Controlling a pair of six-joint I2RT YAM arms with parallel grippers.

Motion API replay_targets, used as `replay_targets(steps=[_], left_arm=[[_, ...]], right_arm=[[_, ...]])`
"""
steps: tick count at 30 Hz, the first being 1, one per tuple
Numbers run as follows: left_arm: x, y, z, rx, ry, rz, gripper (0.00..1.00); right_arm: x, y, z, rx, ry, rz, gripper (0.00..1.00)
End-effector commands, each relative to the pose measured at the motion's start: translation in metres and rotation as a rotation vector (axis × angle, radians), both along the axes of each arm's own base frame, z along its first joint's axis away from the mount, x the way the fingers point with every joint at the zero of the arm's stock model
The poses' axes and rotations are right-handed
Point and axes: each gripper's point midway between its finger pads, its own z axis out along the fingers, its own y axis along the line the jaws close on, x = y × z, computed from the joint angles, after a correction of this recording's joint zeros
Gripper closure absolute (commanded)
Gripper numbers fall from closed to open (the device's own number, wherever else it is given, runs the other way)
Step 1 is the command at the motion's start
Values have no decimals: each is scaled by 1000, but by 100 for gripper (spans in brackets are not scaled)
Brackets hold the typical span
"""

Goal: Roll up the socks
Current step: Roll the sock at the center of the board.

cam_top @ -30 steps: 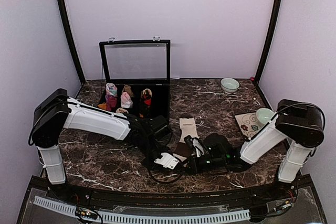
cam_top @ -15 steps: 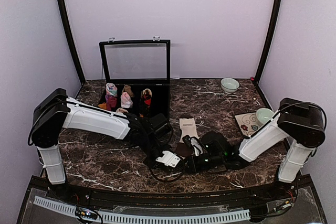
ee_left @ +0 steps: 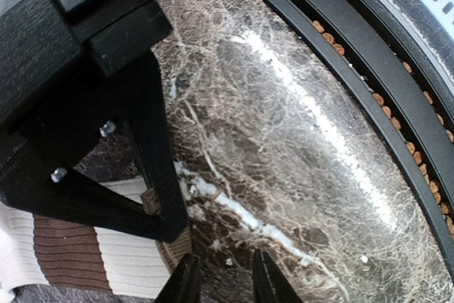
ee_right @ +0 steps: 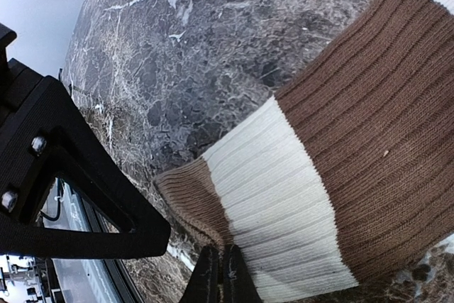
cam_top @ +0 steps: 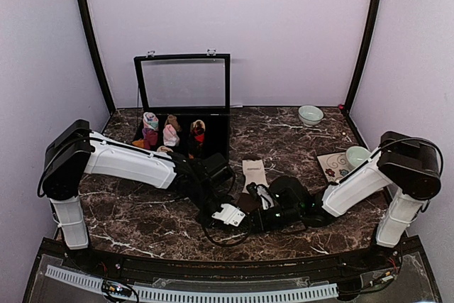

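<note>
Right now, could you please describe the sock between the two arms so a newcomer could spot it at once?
On the dark marble table, look just off the front right corner of the open black case. The sock lies there, loose rather than rolled: ribbed cream with brown bands, unlike the bright bundles standing inside the case.

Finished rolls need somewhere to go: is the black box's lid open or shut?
Open. The lid stands upright behind the box, and rolled sock bundles show inside.
</note>
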Motion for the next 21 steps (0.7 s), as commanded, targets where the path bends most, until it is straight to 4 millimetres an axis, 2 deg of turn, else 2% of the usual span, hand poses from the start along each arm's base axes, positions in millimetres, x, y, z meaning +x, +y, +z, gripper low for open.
replay_targets(steps=[1,6,11,14,17,21], left_arm=[[2,-1,-2,-11,-36,-9,75],[3,1,-8,-22,-61,-16,75],[5,4,-15,9,-68,-17,75],[1,6,-7,-11,-65,-27,75],[-3,5,12,-50,-72,-48,74],[-7,5,10,-29,-81,-72,73]], right_arm=[[-47,-103,-92,-472,235,-51,100],[-54,-114,-101,-538,277,-49,100],[-53,-116,-100,-546,288,-60,100],[-53,-117,-100,-542,304,-65,100],[-55,-122,-102,-563,324,-61,100],[-59,-126,-101,-576,347,-55,100]])
